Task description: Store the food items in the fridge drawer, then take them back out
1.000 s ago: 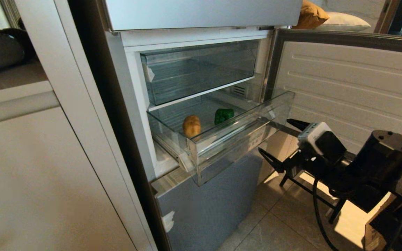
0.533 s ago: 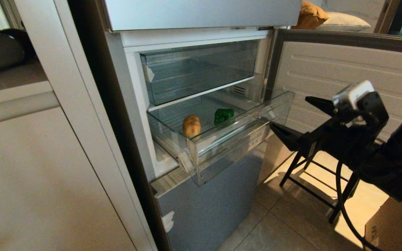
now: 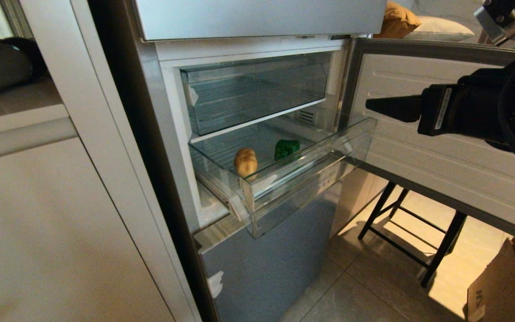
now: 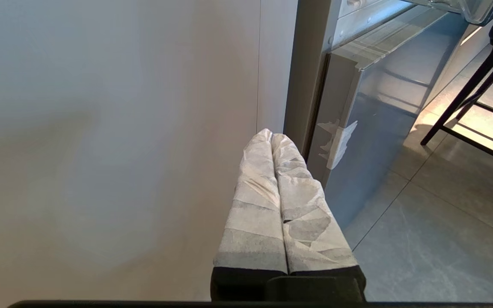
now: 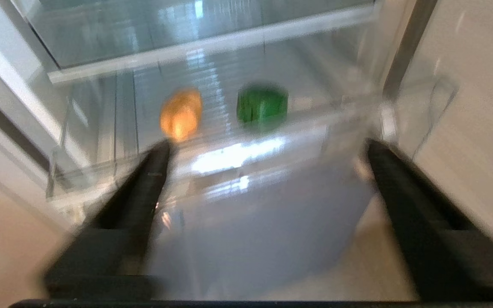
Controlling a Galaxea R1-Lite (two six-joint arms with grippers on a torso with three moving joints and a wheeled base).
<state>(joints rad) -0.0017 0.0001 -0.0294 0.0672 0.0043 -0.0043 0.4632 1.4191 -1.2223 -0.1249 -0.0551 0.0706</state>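
Open fridge drawer (image 3: pixel 311 154), right tool (image 3: pixel 385 108) raised level, spread

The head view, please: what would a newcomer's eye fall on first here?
The pulled-out clear fridge drawer at the middle of the open fridge, with a tan potato near its front and a green bell pepper beside it, further back. Next, the right gripper at the upper right, higher than the drawer, jaws apart and empty.

Black stool (image 3: pixel 411 232) on tiled floor (image 3: pixel 351 295); cardboard box (image 3: pixel 503 286) near.
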